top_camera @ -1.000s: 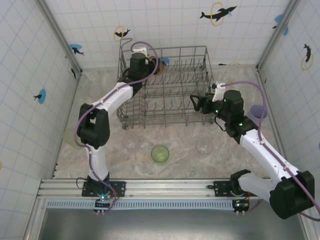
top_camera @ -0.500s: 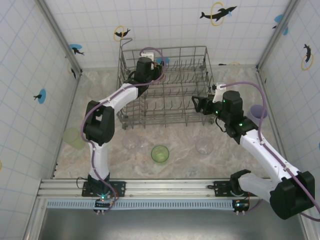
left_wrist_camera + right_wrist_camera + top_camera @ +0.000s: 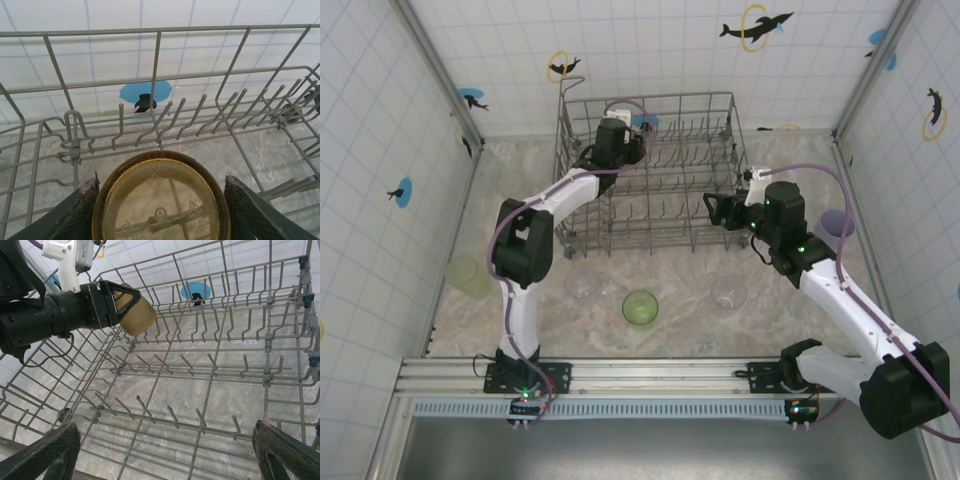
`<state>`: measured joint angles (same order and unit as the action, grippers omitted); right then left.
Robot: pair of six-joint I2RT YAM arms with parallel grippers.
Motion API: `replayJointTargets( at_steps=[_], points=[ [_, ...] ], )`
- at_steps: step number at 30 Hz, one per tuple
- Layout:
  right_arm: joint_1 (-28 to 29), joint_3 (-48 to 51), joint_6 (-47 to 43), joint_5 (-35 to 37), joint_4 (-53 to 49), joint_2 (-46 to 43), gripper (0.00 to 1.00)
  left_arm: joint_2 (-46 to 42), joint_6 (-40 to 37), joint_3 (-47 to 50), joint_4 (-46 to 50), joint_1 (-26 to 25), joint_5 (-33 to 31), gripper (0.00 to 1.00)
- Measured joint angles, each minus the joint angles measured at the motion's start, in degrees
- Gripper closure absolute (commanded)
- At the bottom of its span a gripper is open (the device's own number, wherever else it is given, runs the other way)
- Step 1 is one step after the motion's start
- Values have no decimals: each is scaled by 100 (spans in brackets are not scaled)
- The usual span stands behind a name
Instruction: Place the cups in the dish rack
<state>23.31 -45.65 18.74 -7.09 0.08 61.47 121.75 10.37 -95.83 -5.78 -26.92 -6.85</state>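
Note:
The amber-brown cup lies on its side between my left gripper's fingers, its base toward the wrist camera, above the tines at the back left of the grey wire dish rack. From the right wrist, that cup hangs over the rack floor in the left gripper. My right gripper stands open at the rack's right front, its fingers spread wide with nothing between them. On the table in front lie a green cup and two clear cups.
A pale green cup sits by the left wall and a lilac cup by the right wall, beside my right arm. Upright tines line the rack floor. Tiled walls close in on three sides.
My left gripper has lowered the amber cup over the rack's back rows. The right arm has barely moved.

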Motion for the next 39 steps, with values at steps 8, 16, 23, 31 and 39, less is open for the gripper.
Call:
replayJointTargets(
  at_steps=[8, 16, 23, 31, 39],
  points=[
    [2, -2, -13, -2, 0, 0, 8, 295, -293, -2, -195, -9, 79, 100],
    [61, 0, -11, 0, 0, 37, 8, 509, -649, -2, -358, -48, 33, 100],
    [76, 0, -11, 2, 0, 68, 8, 588, -761, -2, -551, -46, -4, 68],
    [127, 0, 2, 11, 9, 151, 8, 592, -748, 31, -649, -48, -31, 24],
    [146, 0, 37, 2, 15, 168, 1, 376, -758, 560, -769, -129, -114, 3]
  ],
)
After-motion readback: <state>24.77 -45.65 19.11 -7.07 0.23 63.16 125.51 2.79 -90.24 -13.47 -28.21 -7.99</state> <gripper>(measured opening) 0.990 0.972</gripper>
